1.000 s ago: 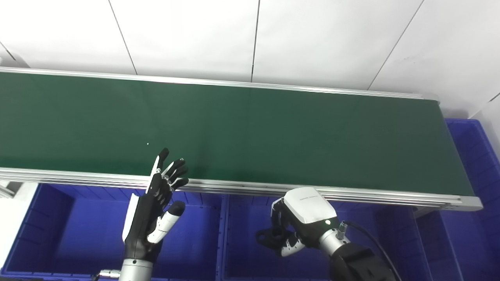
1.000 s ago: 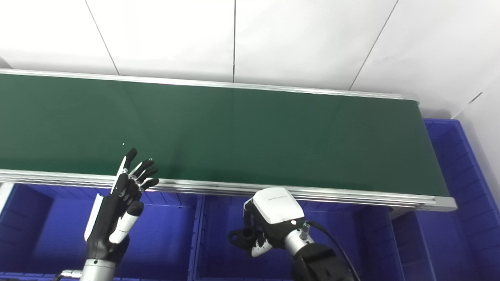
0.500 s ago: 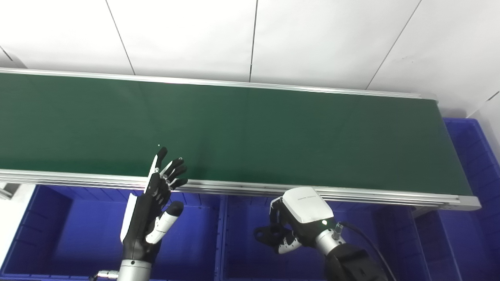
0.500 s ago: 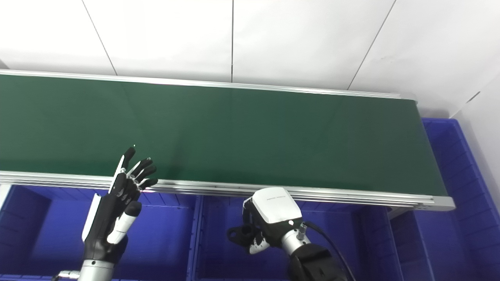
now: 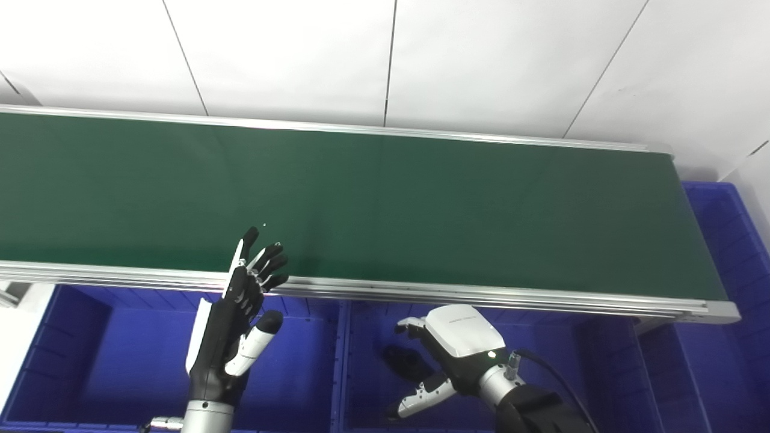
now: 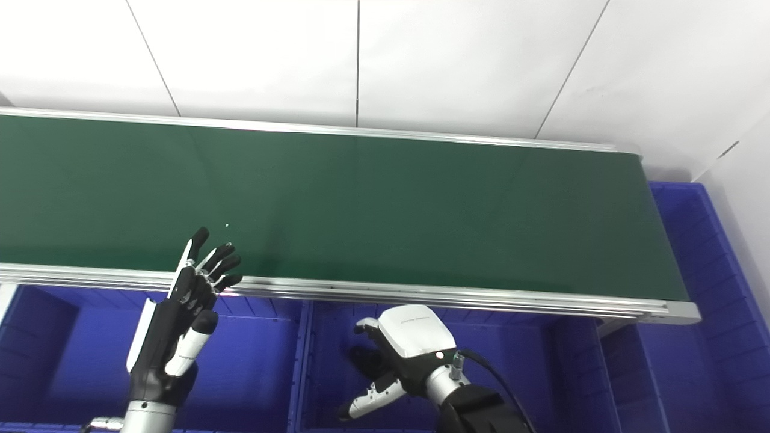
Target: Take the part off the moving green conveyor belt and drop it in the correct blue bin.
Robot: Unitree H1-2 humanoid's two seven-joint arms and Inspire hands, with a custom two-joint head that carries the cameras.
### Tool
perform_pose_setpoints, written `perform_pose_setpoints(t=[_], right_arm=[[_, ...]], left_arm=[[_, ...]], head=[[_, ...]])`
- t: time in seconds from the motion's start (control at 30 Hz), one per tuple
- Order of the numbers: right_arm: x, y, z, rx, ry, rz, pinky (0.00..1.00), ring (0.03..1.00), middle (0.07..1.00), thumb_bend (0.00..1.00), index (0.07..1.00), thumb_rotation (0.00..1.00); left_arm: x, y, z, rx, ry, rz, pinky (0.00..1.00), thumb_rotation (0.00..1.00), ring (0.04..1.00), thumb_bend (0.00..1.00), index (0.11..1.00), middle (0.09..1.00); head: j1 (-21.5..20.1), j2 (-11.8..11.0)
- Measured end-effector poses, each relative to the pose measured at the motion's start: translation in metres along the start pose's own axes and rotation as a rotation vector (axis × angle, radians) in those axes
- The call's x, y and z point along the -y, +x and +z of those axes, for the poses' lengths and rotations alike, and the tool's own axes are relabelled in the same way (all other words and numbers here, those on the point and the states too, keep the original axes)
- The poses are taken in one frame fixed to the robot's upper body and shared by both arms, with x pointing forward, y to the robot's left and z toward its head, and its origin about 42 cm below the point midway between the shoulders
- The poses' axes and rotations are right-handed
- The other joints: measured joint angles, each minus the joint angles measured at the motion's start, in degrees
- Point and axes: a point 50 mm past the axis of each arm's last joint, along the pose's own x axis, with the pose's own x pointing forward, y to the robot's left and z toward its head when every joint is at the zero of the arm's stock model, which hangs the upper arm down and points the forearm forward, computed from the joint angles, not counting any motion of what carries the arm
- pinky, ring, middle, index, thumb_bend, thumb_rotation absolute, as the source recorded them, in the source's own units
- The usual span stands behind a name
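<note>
The green conveyor belt runs across the view and carries no part. My right hand is open over the middle blue bin, fingers spread and thumb low. A small black part sits just left of that hand, inside the bin's opening and free of the fingers; it also shows in the right eye view. My left hand is open and empty, fingers pointing up at the belt's near rail, over the left blue bin.
The belt's aluminium near rail runs in front of the bins. Another blue bin stands at the belt's right end. A white tiled wall lies behind the belt. A tiny white speck is on the belt.
My right hand has opened and let go of the black part, which now lies lower in the middle bin. The white speck has moved right on the belt. My left hand has stayed still.
</note>
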Motion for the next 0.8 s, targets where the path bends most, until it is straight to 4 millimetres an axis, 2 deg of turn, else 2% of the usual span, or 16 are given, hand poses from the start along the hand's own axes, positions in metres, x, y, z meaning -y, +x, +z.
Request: perform_pose_setpoints(t=[0.17,0.2,0.37,0.43,0.53,0.6,0.63,0.8], right_arm=[[0.005,-0.022,0.005,0.012,0.138,-0.002,0.44,0.615,0.770,0.97,0.808,0.60],[0.008,-0.030,0.007,0.014,0.185,-0.017,0.45,0.619,0.766,0.90,0.815,0.68],[0.009,-0.056,0.012,0.022,0.436,-0.079,0.56,0.682,0.755,0.68,0.788,0.81],[0.004,-0.067,0.013,0.016,0.582,-0.138,0.59,0.696,0.754,0.66,0.782,0.84],[-0.016,-0.072,0.011,-0.014,0.858,-0.216,0.61,0.690,0.754,0.67,0.774,0.81],[-0.037,-0.067,0.011,-0.029,1.019,-0.273,0.61,0.687,0.756,0.68,0.782,0.83],[-0.048,-0.063,0.011,-0.039,1.077,-0.296,0.64,0.715,0.780,0.68,0.799,0.85],[-0.086,-0.045,0.006,-0.070,1.217,-0.400,0.79,0.848,0.901,0.73,0.905,0.96]], left_arm=[[0.000,0.000,0.000,-0.001,-0.005,-0.001,0.81,0.78,0.863,0.78,1.000,0.896],[0.000,0.000,-0.001,-0.002,-0.004,-0.001,0.81,0.78,0.865,0.79,1.000,0.899],[-0.003,0.000,-0.007,-0.019,0.006,0.005,0.80,0.79,0.862,0.79,1.000,0.897],[-0.005,-0.001,-0.008,-0.021,0.010,0.010,0.81,0.80,0.865,0.80,1.000,0.900],[-0.009,-0.002,-0.012,-0.034,0.020,0.015,0.83,0.82,0.887,0.82,0.985,0.923],[-0.011,-0.003,-0.015,-0.046,0.027,0.011,0.84,0.83,0.898,0.82,0.962,0.933],[-0.012,-0.002,-0.017,-0.051,0.030,0.009,0.86,0.84,0.909,0.81,0.953,0.942],[-0.017,-0.004,-0.018,-0.059,0.048,0.000,0.90,0.82,0.942,0.78,0.954,0.974]], head=[[-0.26,-0.62],[-0.26,-0.70],[-1.32,-2.11],[-1.41,-2.11],[-2.37,-2.55],[-2.99,-2.64],[-2.99,-2.64],[-3.96,-2.72]])
